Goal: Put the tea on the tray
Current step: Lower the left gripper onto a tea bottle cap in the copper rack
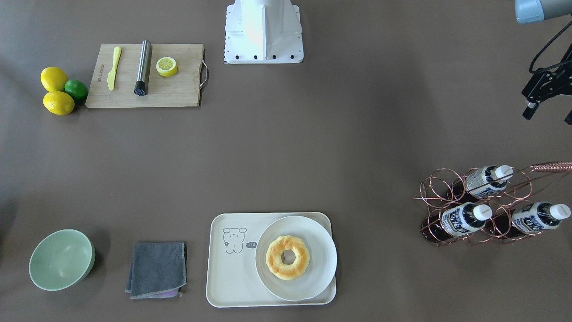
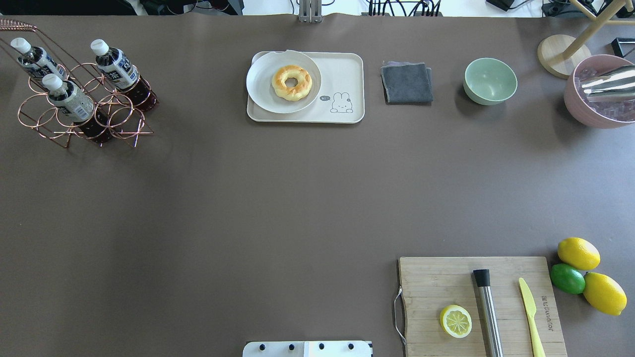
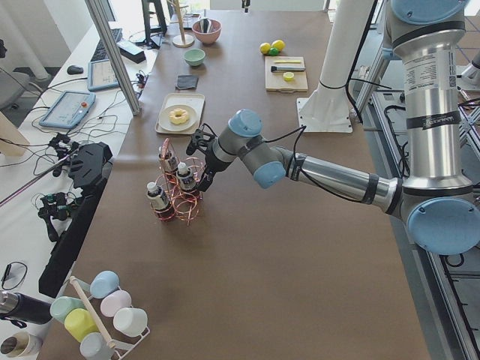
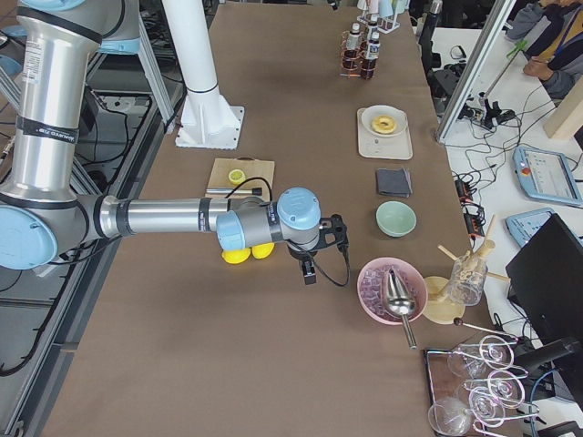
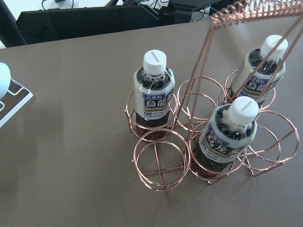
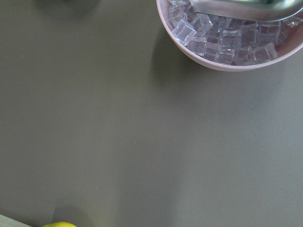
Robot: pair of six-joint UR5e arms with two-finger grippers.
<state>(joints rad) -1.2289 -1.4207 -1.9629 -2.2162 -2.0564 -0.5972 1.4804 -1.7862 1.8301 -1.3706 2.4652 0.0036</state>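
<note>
Well, from the front-facing camera we see the tea bottles (image 1: 462, 219), three alike, standing in a copper wire rack (image 1: 435, 188) near the worktop's (image 1: 357, 147) right edge, well apart from the tray (image 1: 232, 277) at the near edge. A white plate (image 1: 321, 268) with a doughnut (image 1: 287, 257) covers the tray's right side and overhangs its rim; the left side, with the bear drawing, is bare. The left pincer (image 1: 549, 114) hangs at the far right, cut by the frame, fingers apart with nothing between them.

From overhead, a broad bare stretch of worktop lies between rack and tray. A speech bubble beside the bear and lettering along the cutting board (image 2: 436, 277) are too small for us to read.

In the left side view the near arm's pincer hovers just beside the rack. In the right side view the right pincer (image 4: 311, 271) hangs over bare worktop between lemons (image 4: 239, 255) and an ice bowl (image 4: 363, 291); how wide it stands we cannot tell.

The left wrist camera gives us white-and-dark-blue labels with East Asian characters. The right wrist camera shows the ice bowl's rim and bare worktop.
</note>
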